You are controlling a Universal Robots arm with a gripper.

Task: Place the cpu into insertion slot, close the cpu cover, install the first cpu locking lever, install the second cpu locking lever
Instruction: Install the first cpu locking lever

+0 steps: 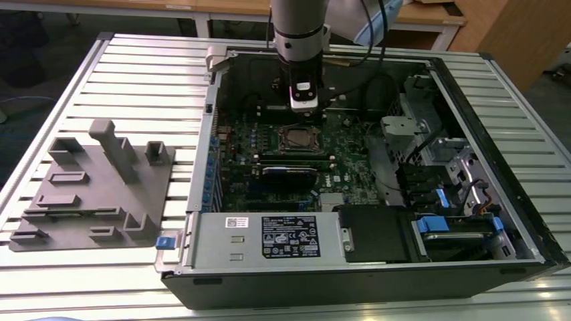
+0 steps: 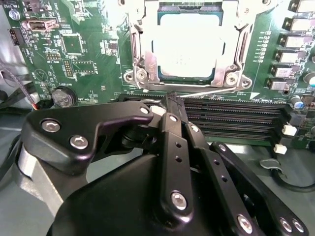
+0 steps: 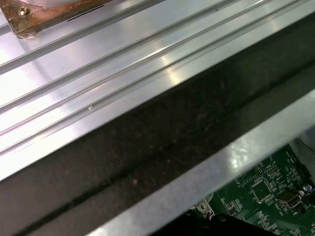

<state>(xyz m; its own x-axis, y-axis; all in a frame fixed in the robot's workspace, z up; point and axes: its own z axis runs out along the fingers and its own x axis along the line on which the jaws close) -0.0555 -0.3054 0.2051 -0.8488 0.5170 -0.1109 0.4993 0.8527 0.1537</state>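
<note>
One cpu (image 2: 187,44) seated in the insertion slot (image 1: 297,138), cpu cover (image 2: 141,54) lying flat around it. End effector (image 1: 303,112) clenched, at the slot's 12 o'clock in the exterior view, tip by one thin silver lever (image 2: 216,90); cannot tell if gripped. One white label (image 1: 290,237) at 6 o'clock, print unread; one grey fixture (image 1: 89,187) on the worktop (image 1: 134,73) at 9 o'clock.

An open PC case (image 1: 357,284) lies on the slatted tabletop (image 1: 143,73). At its 9 o'clock sits a grey fixture (image 1: 89,194); its power supply (image 1: 267,237) lies at 6 o'clock.
</note>
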